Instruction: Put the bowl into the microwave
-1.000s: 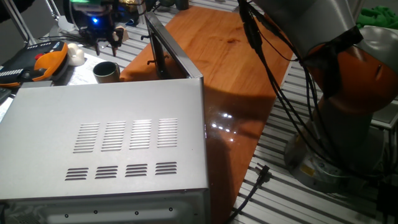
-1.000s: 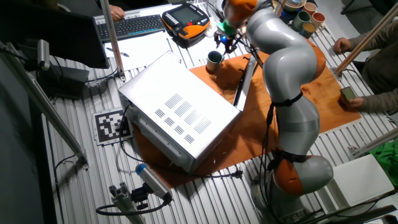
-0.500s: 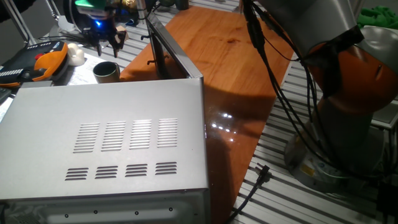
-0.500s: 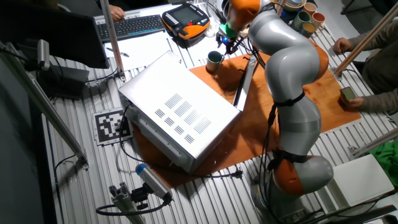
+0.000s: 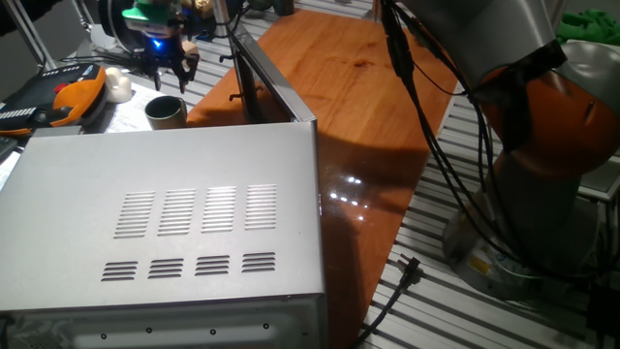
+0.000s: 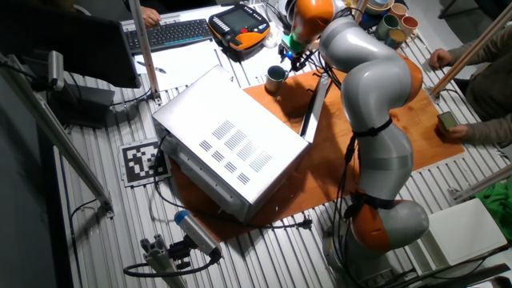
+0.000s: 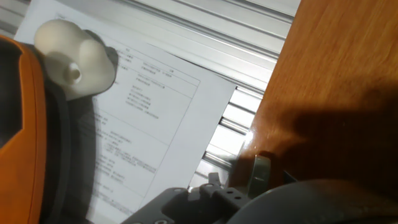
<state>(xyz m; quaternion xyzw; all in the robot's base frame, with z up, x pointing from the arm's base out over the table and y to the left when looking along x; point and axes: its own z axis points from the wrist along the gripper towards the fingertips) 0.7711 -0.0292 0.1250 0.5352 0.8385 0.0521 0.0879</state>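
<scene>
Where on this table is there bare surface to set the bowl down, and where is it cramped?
Free: the wooden board right of the microwave, and the microwave's flat top. Crowded: the far corner, where the bowl, white lump, orange pendant, printed sheet and claw cluster.

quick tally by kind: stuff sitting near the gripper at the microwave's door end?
Metal bowl: 1
White lump: 1
Orange and black pendant: 1
Printed paper sheet: 1
Microwave: 1
Total: 5
The gripper holds none of them.
</scene>
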